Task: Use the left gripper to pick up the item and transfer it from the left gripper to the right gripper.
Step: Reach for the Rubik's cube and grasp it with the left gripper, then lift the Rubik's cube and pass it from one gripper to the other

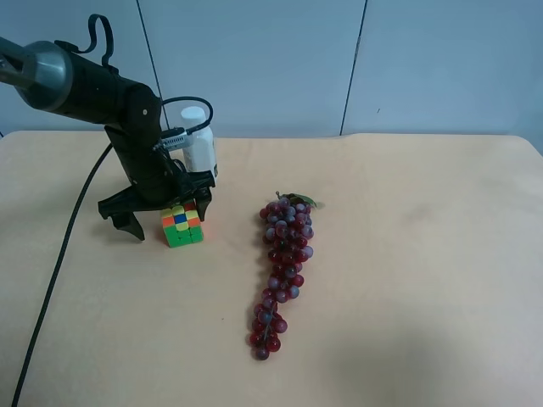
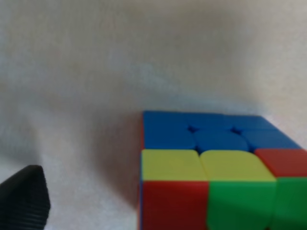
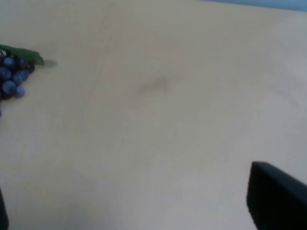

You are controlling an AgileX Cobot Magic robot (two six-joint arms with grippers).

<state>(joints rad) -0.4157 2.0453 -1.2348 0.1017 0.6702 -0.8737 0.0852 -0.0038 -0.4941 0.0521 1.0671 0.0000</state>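
The item, a small puzzle cube (image 1: 182, 225), sits on the tan table. It fills the lower right of the left wrist view (image 2: 211, 172), showing blue, yellow, red and green squares. My left gripper (image 1: 165, 216) is open and low over the table. It straddles the cube, which sits close to the finger nearer the grapes. Only one of its fingers (image 2: 24, 201) shows in the left wrist view. My right gripper (image 3: 139, 211) is open over bare table. It is out of the exterior high view. The cube is not in the right wrist view.
A purple grape bunch (image 1: 284, 271) lies mid-table, and its top shows in the right wrist view (image 3: 12, 74). A white bottle (image 1: 199, 144) stands just behind the left arm. The arm's black cable (image 1: 59, 263) trails to the front edge.
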